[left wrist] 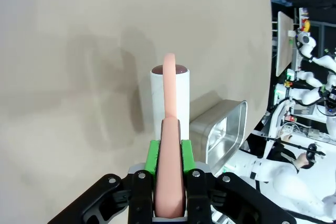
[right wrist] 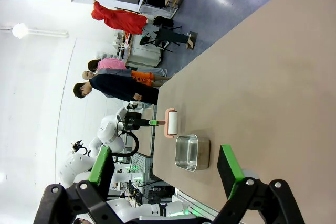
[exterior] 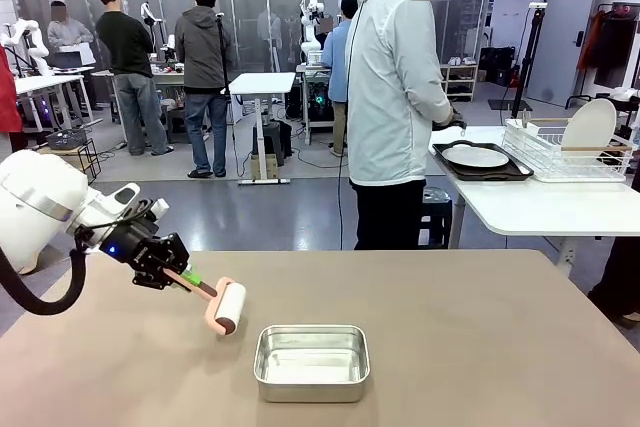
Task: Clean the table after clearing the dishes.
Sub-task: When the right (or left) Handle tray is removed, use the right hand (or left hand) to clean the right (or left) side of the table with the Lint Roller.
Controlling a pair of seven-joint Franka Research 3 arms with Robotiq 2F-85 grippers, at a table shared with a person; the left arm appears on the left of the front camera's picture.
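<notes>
Holding the lint roller point(exterior: 226, 308) in the left hand point(exterior: 190, 279): fingers clamped on the pink handle, a green pad on either side of it. Roller head sits just left of the steel pan point(exterior: 311, 362), near it but apart. Can't tell if the roll touches the desk point(exterior: 480, 337). The pan itself is on the desk, toward the robot's edge.

Right hand point(right wrist: 165, 166): fingers wide apart with nothing between them, above the desk and well apart from the pan.

Dishes are off the desk. One white plate point(exterior: 476, 156) lies flat on a dark tray point(exterior: 500, 174) on the white side desk point(exterior: 540, 209), far behind the pan and to its right. A second plate point(exterior: 588, 129) stands upright in the wire rack point(exterior: 560, 159) beside that tray.

A person point(exterior: 395, 97) stands at the side desk, beyond the pan.
</notes>
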